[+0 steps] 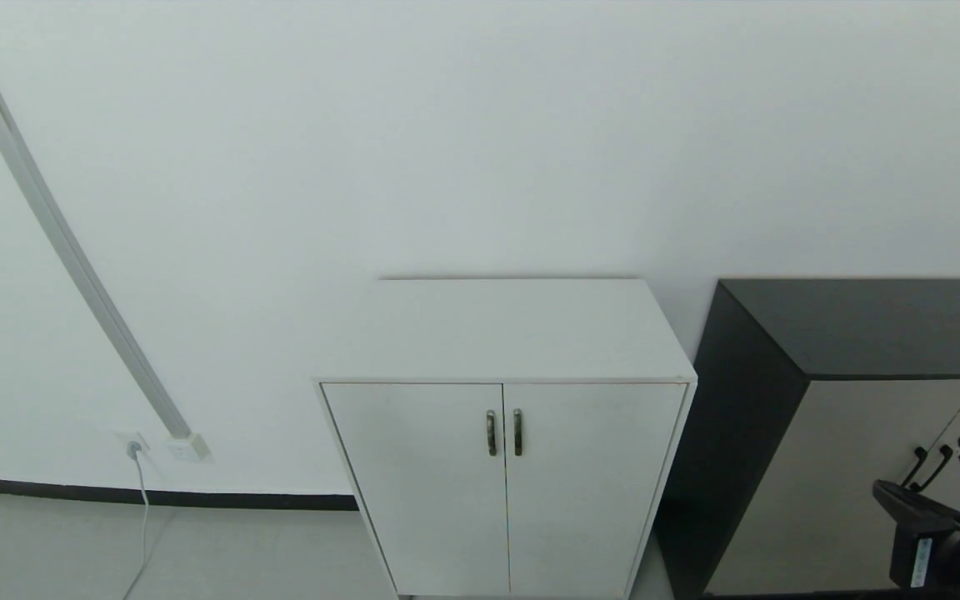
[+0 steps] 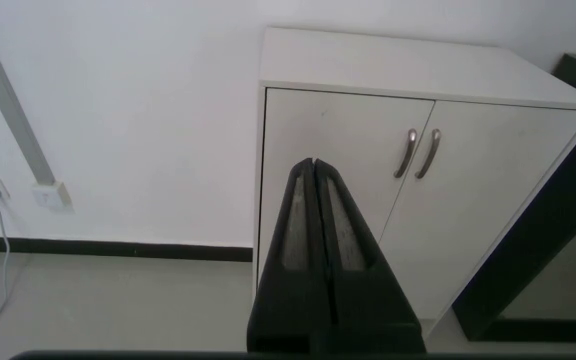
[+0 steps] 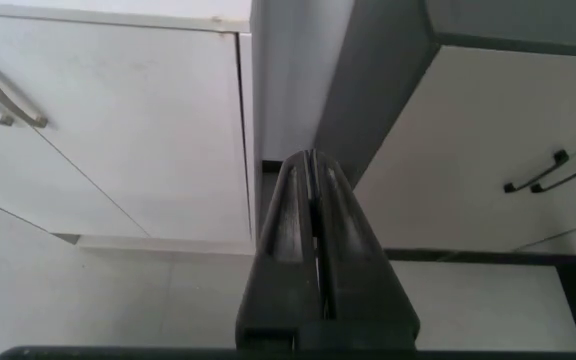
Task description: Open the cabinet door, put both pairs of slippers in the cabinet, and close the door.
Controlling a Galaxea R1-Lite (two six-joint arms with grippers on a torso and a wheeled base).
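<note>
The white cabinet (image 1: pixel 503 333) stands against the wall with both doors shut. Its two metal handles (image 1: pixel 504 432) meet at the middle seam. In the left wrist view my left gripper (image 2: pixel 314 172) is shut and holds nothing; it hangs in front of the cabinet's left door (image 2: pixel 338 150), a good way short of the handles (image 2: pixel 418 153). My right gripper (image 3: pixel 313 162) is also shut with nothing in it. It is low, facing the gap between the white cabinet's right door (image 3: pixel 138 130) and the dark cabinet (image 3: pixel 488 150). The right arm (image 1: pixel 947 533) shows at the head view's lower right.
A black cabinet (image 1: pixel 847 333) with grey doors and black handles (image 1: pixel 928 467) stands directly right of the white one. On the left wall are a slanted cable duct (image 1: pixel 55 225) and a socket with a plugged-in cord (image 1: pixel 137 454). Bare floor (image 2: pixel 118 300) lies left of the cabinet.
</note>
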